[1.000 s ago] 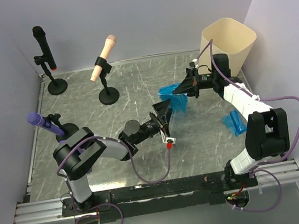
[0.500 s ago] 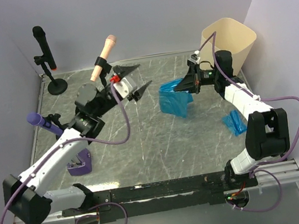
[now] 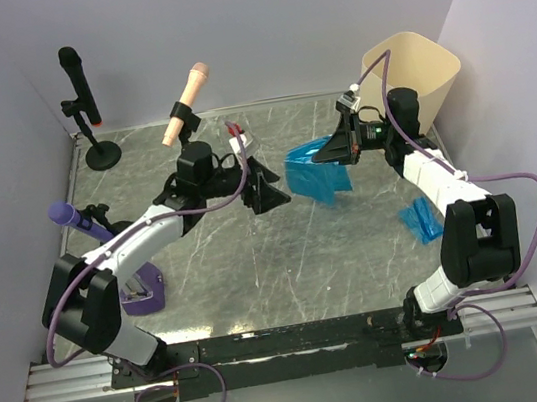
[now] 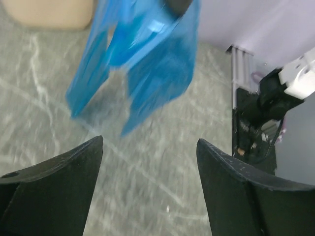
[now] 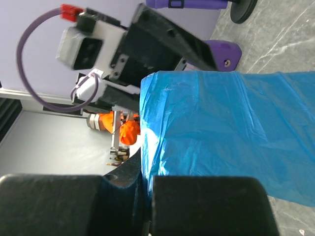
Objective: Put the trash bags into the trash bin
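Note:
My right gripper (image 3: 326, 156) is shut on the top edge of a blue trash bag (image 3: 314, 180), which hangs above the table's middle right. In the right wrist view the bag (image 5: 231, 132) fills much of the frame's right half with its edge pinched in the shut gripper (image 5: 146, 183). My left gripper (image 3: 271, 188) stands open just left of the bag with nothing between its fingers (image 4: 54, 191). In its own view the bag (image 4: 142, 54) hangs ahead. The cream trash bin (image 3: 413, 70) stands at the back right corner. A second blue trash bag (image 3: 420, 220) lies on the table by the right arm.
Three microphones on stands are on the left half: a black one (image 3: 78, 86) at the back, a peach one (image 3: 186, 98), and a purple one (image 3: 74, 216) on a black base (image 3: 143, 300). Walls close in on both sides and the back.
The left arm has turned its gripper far round near the hanging bag, and its jaws have spread wider. The right gripper has kept the bag lifted, almost still.

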{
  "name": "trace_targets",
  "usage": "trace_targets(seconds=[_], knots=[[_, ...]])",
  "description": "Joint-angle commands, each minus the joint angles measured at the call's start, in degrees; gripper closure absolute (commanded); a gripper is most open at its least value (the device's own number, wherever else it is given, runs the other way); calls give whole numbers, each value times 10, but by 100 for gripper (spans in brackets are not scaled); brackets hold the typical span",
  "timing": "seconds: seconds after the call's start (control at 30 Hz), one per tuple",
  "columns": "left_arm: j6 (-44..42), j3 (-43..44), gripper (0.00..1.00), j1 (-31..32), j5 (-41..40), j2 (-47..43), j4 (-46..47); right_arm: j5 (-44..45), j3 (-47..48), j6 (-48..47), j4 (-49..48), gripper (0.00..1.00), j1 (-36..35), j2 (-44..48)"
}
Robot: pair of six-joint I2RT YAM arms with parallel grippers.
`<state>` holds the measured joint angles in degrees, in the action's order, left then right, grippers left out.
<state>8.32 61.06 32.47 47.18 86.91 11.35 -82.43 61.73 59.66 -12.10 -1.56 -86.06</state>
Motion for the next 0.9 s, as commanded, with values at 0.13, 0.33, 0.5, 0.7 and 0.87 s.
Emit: trace_targets(seconds=[0.13,0.33,0.5,0.7,0.87], knots=[[60,50,31,59,48,43,119,-13,39,-17,-16,100,-2,7],[111,58,44,61,17,84,159,-12,57,-2,-29,100,-2,-6],[164,62,53,59,13,97,205,-13,40,5,-37,100,0,2],[205,52,29,61,30,91,233,-14,23,24,-65,100,-1,5],[215,63,61,66,70,104,240,-11,25,32,-80,100,1,-2]])
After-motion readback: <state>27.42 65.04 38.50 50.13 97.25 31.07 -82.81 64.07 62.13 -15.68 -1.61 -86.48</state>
